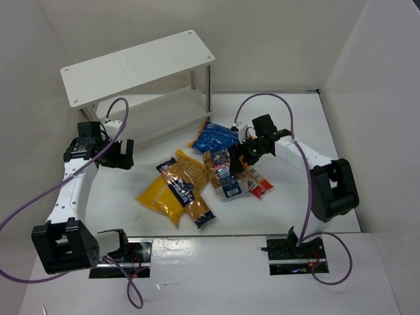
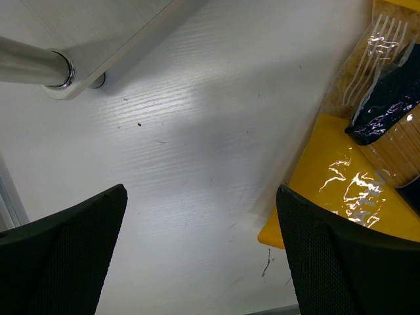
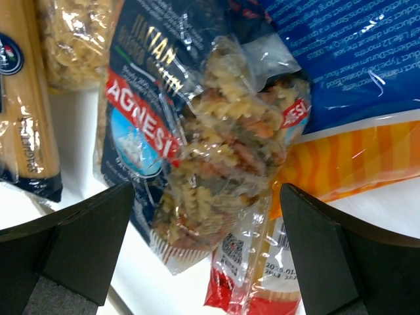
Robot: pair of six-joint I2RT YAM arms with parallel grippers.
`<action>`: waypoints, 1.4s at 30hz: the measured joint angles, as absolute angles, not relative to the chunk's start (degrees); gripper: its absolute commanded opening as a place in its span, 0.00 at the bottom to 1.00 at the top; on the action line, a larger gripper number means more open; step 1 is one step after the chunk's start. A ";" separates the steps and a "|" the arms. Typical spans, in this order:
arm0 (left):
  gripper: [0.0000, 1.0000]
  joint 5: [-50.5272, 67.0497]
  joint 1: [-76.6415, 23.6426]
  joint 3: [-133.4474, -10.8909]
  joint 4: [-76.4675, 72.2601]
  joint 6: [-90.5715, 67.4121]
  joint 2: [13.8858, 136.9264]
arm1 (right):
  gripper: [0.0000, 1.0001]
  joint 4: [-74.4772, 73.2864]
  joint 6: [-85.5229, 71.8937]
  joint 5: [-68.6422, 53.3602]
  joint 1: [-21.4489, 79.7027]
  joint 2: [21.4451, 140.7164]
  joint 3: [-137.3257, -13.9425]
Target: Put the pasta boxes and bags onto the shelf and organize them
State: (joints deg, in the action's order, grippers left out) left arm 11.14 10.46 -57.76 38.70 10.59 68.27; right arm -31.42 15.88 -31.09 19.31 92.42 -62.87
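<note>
The white two-tier shelf (image 1: 138,65) stands at the back left. The packets lie in a heap mid-table: a blue bag with an orange end (image 1: 215,136), a yellow-orange bag (image 1: 159,195), clear navy-labelled bags of tan pasta (image 1: 190,187), a clear bag of spiral pasta (image 1: 222,169) and a narrow red packet (image 1: 258,182). My right gripper (image 1: 244,152) is open and hovers over the spiral pasta bag (image 3: 216,144), fingers either side, with the red packet (image 3: 262,282) under it. My left gripper (image 1: 121,154) is open and empty over bare table, left of the yellow-orange bag (image 2: 354,197).
A silver shelf leg (image 2: 33,65) and the lower board's corner (image 2: 98,39) lie just beyond my left gripper. White walls close in the table on the left, back and right. The blue bag (image 3: 354,46) fills the upper right of the right wrist view.
</note>
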 measured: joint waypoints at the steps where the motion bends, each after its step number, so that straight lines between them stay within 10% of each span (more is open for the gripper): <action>1: 1.00 11.14 10.46 -57.76 38.70 10.59 68.29 | 1.00 -30.81 15.88 -31.05 19.20 92.55 -62.70; 14: 1.00 10.39 10.55 -57.74 38.63 10.59 68.53 | 0.98 -30.22 17.67 -40.03 18.90 102.17 -64.73; 16: 1.00 10.35 10.79 -57.76 38.63 10.59 68.62 | 0.74 -31.00 18.76 -41.39 18.74 103.18 -65.69; 17: 1.00 10.35 10.90 -57.74 38.63 10.59 68.71 | 0.29 -31.35 19.38 -42.15 18.70 103.74 -66.24; 19: 1.00 10.33 11.03 -57.74 38.59 10.59 68.93 | 0.00 -32.91 20.03 -44.42 18.74 105.30 -67.99; 40: 0.96 12.32 9.72 -57.76 39.48 10.79 69.56 | 0.01 -53.10 28.80 -56.27 23.55 107.48 -102.32; 42: 0.96 12.38 9.54 -57.76 39.53 10.79 69.56 | 0.45 -52.66 28.01 -55.16 25.65 107.20 -101.27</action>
State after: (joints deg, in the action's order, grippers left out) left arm 12.38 9.54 -57.76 39.53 10.79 69.56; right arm -52.66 28.01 -55.16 25.65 107.20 -101.27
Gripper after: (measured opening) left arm 0.963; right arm 0.125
